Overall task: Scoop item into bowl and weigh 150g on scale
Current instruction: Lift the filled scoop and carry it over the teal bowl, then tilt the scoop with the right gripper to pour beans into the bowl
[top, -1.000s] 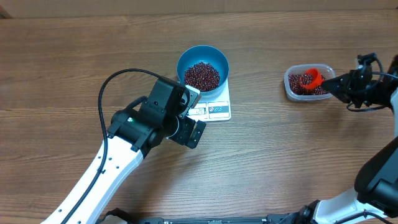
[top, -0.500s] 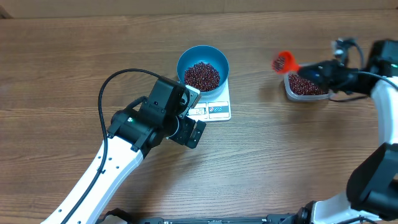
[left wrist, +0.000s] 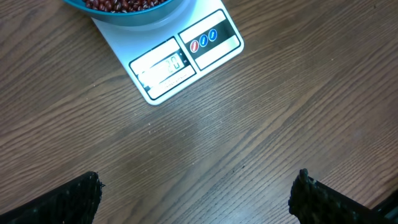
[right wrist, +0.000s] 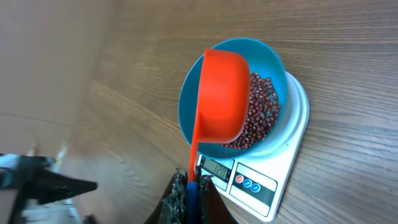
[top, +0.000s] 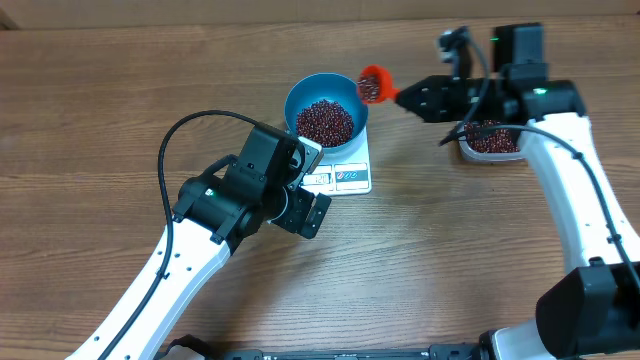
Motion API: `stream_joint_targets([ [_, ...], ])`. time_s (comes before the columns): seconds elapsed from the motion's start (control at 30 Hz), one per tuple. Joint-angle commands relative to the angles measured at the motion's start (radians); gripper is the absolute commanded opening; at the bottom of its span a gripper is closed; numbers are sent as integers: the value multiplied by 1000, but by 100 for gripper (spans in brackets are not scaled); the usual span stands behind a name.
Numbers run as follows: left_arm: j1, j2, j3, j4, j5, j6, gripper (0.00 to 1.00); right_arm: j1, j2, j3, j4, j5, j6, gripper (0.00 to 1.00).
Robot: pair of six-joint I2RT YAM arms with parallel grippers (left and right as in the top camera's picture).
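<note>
The blue bowl (top: 326, 105) stands on the white scale (top: 345, 172) and holds a heap of dark red-brown beans (top: 324, 121). My right gripper (top: 408, 96) is shut on the handle of an orange scoop (top: 373, 84). The scoop carries beans and hangs over the bowl's right rim. From the right wrist, the scoop's (right wrist: 221, 93) underside covers part of the bowl (right wrist: 273, 57), with my right gripper (right wrist: 194, 186) clamped on the handle. My left gripper (top: 312, 182) stands open by the scale's display edge. Through the left wrist camera, the fingers (left wrist: 68, 199) are wide apart with nothing between them, over bare wood below the scale (left wrist: 186, 56).
A clear plastic tub (top: 466, 148) with more beans sits at the right, partly under my right arm. The scale's display (right wrist: 217, 168) is lit with digits. The left arm's black cable (top: 175, 140) loops over the table to the left of the bowl.
My right arm has carried the loaded scoop leftward from the tub to the bowl's right rim. The left arm has not moved.
</note>
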Motion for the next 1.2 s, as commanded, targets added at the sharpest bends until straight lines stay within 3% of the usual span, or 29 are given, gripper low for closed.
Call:
stream_joint_targets([
  [0.0,-5,-3,2,4,11,1,100,69,-31,31,21,176,39,4],
  [0.37,-5,-3,2,3,11,1,100,284,-31,31,43,594,26,4],
  [1.17,-5,-3,2,4,11,0,100,295,-31,31,42,543,27,4],
])
